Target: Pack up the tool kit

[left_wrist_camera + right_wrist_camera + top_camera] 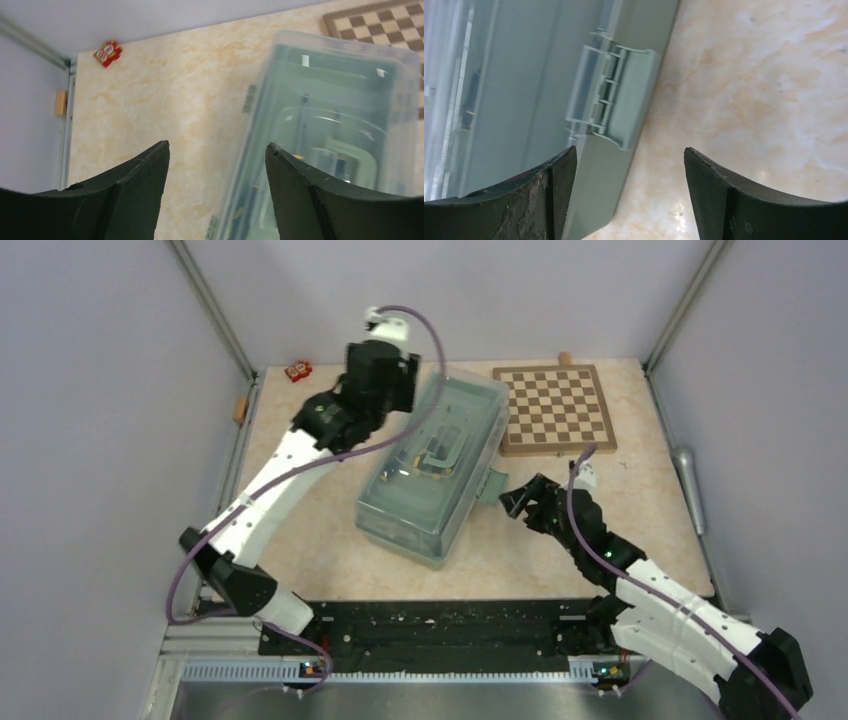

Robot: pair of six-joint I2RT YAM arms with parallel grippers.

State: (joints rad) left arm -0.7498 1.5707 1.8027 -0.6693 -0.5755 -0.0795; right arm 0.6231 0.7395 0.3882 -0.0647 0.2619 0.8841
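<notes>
The pale-green toolbox (432,472) lies mid-table with its translucent lid down; dark and yellow tools show dimly through the lid. Its latch (491,485) sticks out on the right side and shows in the right wrist view (624,107). My left gripper (385,380) hangs open and empty above the box's far left corner; the box shows in the left wrist view (330,135), and that gripper (217,150) straddles its left edge from above. My right gripper (517,502) is open and empty just right of the latch, also in its own view (629,155). Pliers and tape measure are not visible.
A wooden chessboard (555,408) lies at the back right, close to the toolbox's far corner. A small red object (298,371) sits at the back left corner. A wooden block (240,410) is at the left rail. Metal frame posts stand at both back corners.
</notes>
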